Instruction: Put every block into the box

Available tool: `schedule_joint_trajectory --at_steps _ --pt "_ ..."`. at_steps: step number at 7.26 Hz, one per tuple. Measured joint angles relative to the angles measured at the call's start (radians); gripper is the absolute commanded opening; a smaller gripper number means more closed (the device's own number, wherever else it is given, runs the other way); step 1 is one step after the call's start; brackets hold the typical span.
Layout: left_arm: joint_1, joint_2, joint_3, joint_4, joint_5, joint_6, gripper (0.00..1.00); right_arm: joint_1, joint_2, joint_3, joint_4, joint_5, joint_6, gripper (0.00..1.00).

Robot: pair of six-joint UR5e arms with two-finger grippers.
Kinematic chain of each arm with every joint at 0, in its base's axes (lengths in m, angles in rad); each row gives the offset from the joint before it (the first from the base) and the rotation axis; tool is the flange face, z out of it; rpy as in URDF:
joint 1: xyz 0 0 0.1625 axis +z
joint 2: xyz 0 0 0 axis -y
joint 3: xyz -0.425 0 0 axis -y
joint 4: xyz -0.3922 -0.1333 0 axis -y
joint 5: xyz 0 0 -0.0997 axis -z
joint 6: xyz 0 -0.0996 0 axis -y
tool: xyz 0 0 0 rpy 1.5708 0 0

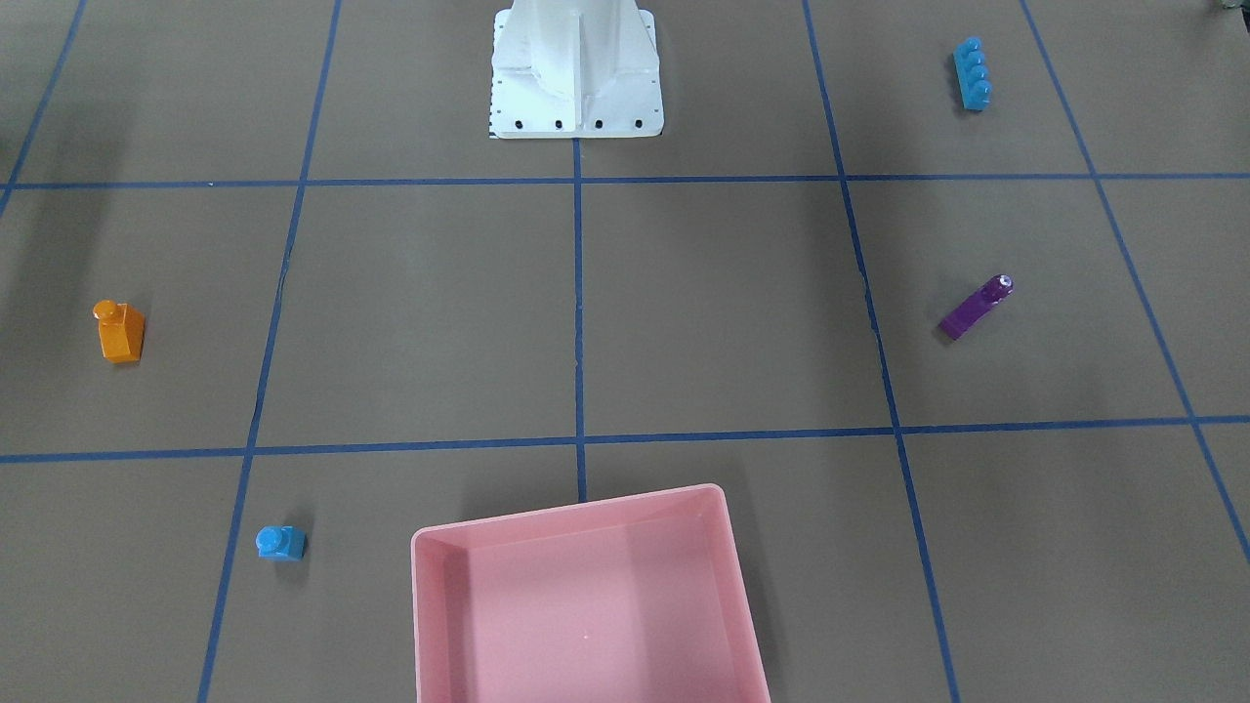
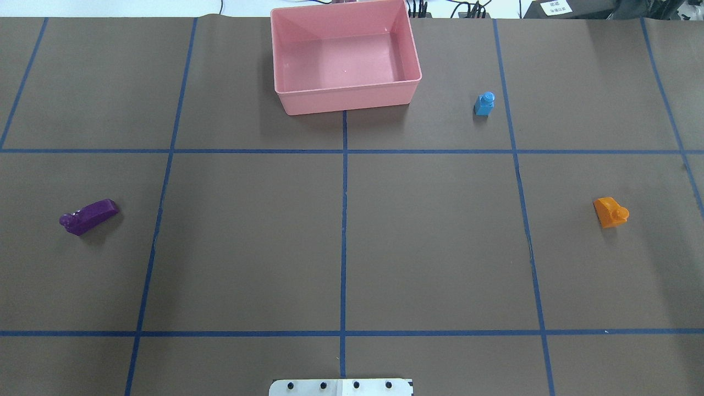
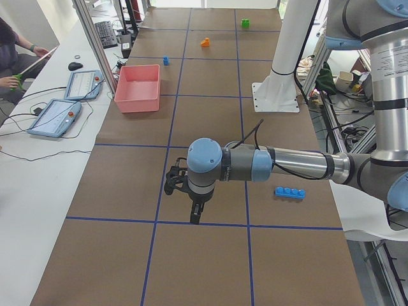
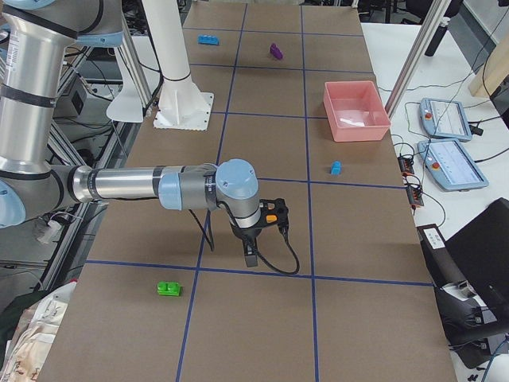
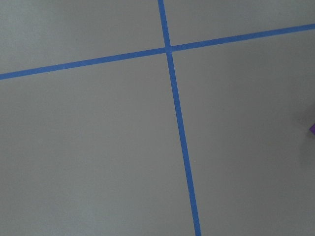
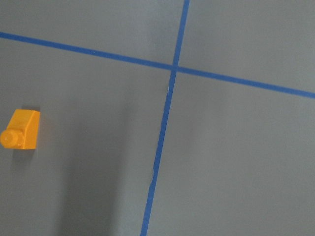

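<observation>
Five blocks, none in the box yet, so by our read the job is at its start. Box sits top centre of the overhead view, at the desk's far side. Orange block lies mid-right, small blue block upper right near the box, purple block mid-left, tipped over. Long blue block is upper right in the front view. Green block shows only in the side views, lower left of the right-side one.

Risks as we see them:
- Blocks are small & glossy, so a pinch slightly off-centre could squirt one away.
- Orange & purple lie tipped w/ sloped faces up, poor for a square grip.
- Green & long blue sit outside the overhead view, so they are easy to miss.
- A drop from too high could bounce out of the box.
- Both arms heading for the box at once could clash.

Pose: left arm reaches flat across the desk, wrist turned down. Left end effector hangs over a tape crossing w/ bare desk below. Right arm does likewise, and right end effector points down near the orange block. Released or clenched, we cannot tell for either: only side views show them.
</observation>
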Motion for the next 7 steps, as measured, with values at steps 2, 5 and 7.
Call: schedule_joint_trajectory --at_steps 2,5,7 --pt "0.000 -0.044 0.010 -0.023 -0.003 0.001 1.00 0.001 0.038 -0.048 0.114 0.011 0.013 1.00" --pt "0.000 -0.108 0.042 -0.097 -0.012 0.003 1.00 0.001 0.066 -0.064 0.154 0.022 0.032 1.00" --pt "0.000 -0.110 0.046 -0.113 -0.014 0.004 1.00 -0.047 0.068 -0.065 0.236 0.040 0.041 1.00"
